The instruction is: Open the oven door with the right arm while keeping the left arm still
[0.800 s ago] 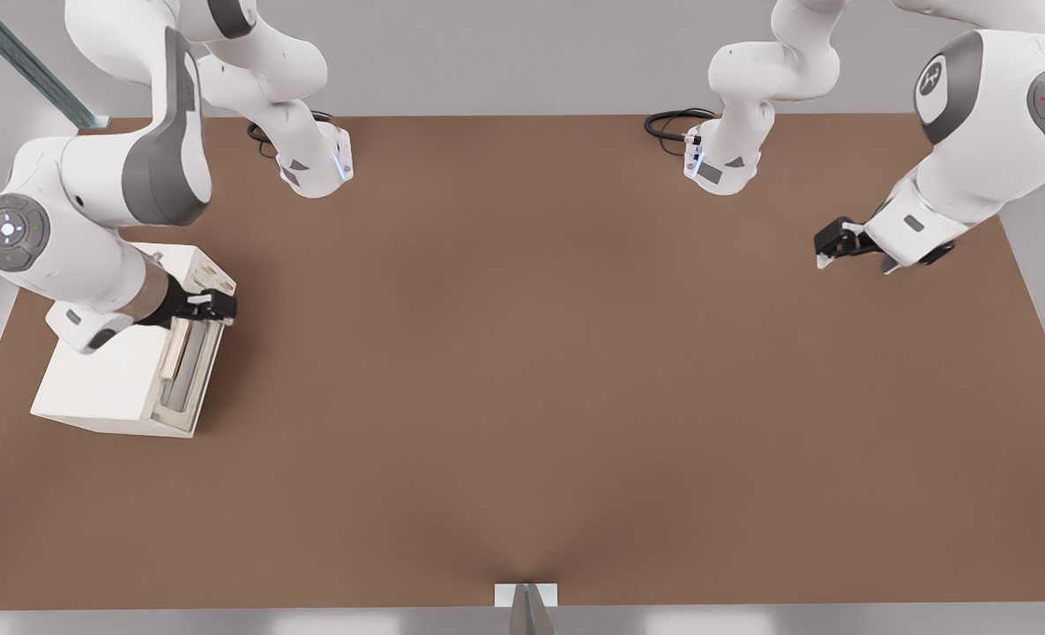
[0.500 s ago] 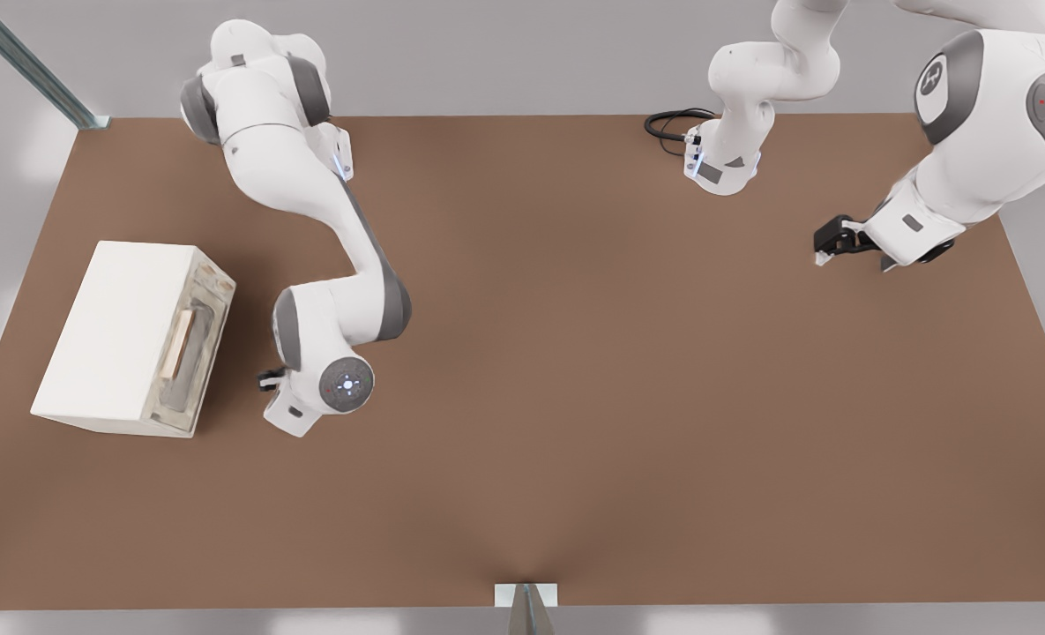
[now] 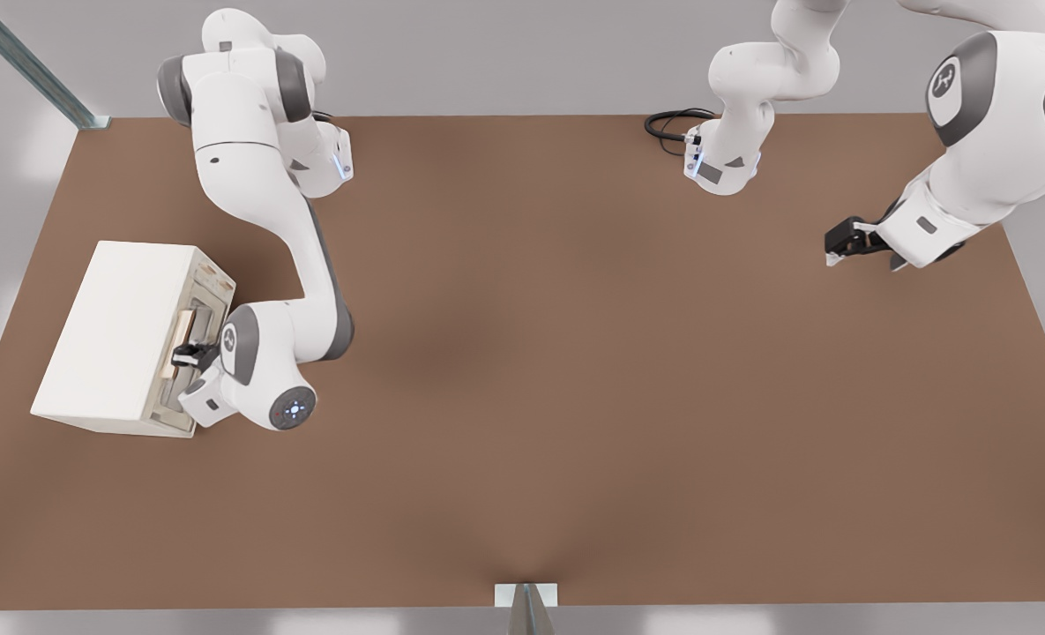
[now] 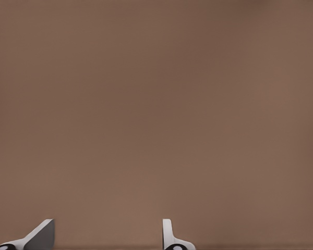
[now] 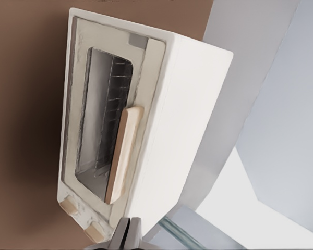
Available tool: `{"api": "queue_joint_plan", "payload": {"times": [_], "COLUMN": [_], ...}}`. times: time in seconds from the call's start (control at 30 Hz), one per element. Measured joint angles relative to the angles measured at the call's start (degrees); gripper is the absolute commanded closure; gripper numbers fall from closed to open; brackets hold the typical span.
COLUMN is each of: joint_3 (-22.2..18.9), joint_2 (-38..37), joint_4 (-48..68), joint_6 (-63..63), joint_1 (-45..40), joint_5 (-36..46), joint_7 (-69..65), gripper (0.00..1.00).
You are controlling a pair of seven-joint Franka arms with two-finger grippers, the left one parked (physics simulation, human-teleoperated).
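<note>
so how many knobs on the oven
2 knobs show in the right wrist view, side by side at one end of the oven front: and. The gripper hangs near them.

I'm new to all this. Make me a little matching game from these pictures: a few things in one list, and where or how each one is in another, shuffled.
Things:
1. oven door
2. bar handle
3. gripper
4. table

States:
A. brown, under everything
B. pale, lying along the door's edge
C. closed flat against the casing
D. black, right at the oven's front

Pairs: 1-C, 2-B, 3-D, 4-A
</note>
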Motion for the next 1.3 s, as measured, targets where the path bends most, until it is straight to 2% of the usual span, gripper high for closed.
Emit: {"api": "queue_joint_plan", "payload": {"times": [0.5, 1.3], "joint_3": [-0.7, -0.8], "joint_2": [-3.4, -4.1], "joint_4": [-12.6, -18.8], "joint_6": [7.3, 12.4], "joint_1": [-2.1, -5.3], "joint_5": [-0.4, -2.6], "joint_7": [3.4, 4.3], "gripper": [0.79, 0.79]}}
